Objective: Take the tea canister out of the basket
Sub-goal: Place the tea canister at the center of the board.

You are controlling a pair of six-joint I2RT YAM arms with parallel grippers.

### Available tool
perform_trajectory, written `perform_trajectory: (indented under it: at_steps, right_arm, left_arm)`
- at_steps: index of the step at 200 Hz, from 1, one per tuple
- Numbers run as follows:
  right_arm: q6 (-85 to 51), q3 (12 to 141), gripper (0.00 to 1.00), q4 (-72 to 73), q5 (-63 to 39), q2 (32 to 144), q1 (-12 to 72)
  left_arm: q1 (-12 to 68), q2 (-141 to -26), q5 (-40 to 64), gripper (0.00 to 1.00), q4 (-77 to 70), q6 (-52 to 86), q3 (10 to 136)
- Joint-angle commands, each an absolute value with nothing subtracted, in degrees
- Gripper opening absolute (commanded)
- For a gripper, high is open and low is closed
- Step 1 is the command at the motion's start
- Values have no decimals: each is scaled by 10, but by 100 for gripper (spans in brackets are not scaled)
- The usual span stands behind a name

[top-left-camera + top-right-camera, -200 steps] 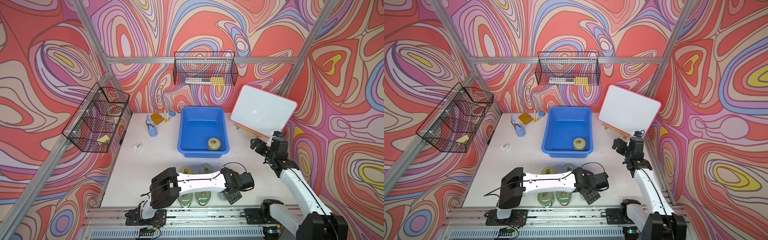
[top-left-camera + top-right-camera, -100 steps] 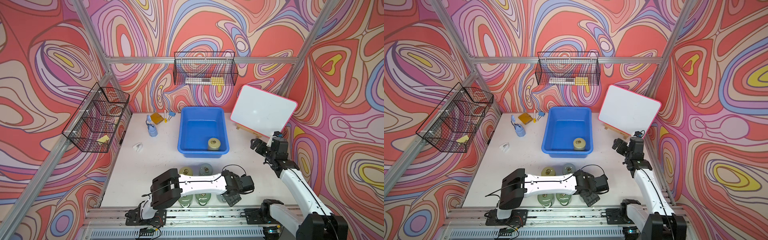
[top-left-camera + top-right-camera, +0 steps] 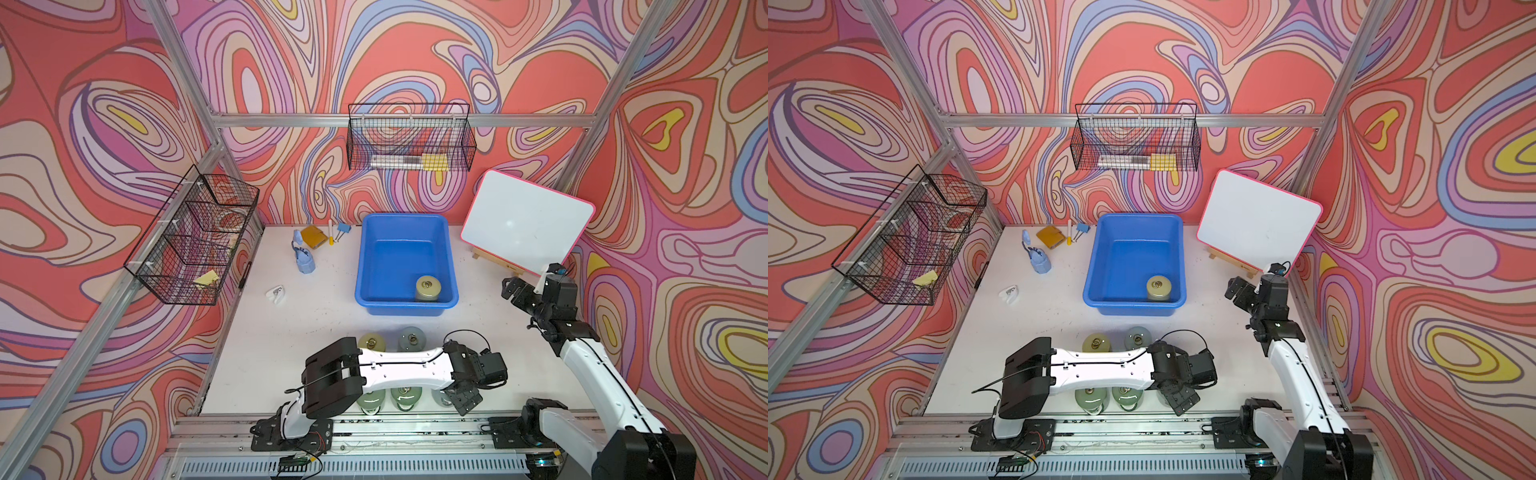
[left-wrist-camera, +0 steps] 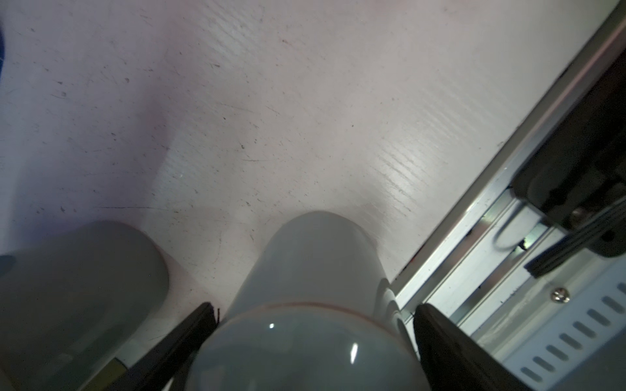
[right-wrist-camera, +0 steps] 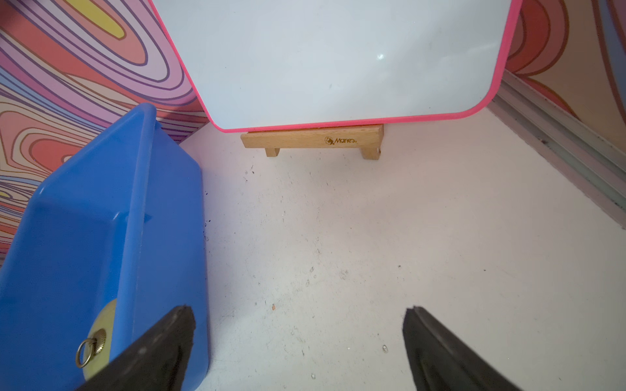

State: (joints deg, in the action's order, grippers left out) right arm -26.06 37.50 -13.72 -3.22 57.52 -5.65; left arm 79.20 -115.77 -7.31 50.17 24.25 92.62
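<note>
Tea canister upright in basket, front right corner. Left pincer released, jaws flanking a pale canister on surface by front rail. Right pincer released, empty, beside basket.

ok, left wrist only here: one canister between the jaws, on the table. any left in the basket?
Observer: One canister, upright in the basket's near right corner.
Operator: Right gripper?
Observer: Right gripper is open and empty, over the table to the right of the basket.
Operator: How many are out?
Observer: Five canisters by the left arm: two beyond it, three at the near edge.
</note>
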Motion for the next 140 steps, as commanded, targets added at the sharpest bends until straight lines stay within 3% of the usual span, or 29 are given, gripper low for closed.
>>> perform_trajectory:
  at_steps: [1,85,140]
  right_arm:
    - [-263,367,98,-137,-31,567,-61]
    - [-258,367,98,-134,-40,568,-61]
    - [-252,365,98,-132,-52,562,-62]
  left_arm:
    - [796,-1155,-92,99,520,252,944]
    - [786,-1113,-147,99,570,231,1014]
    - [732,-1054,-168,99,576,210,1041]
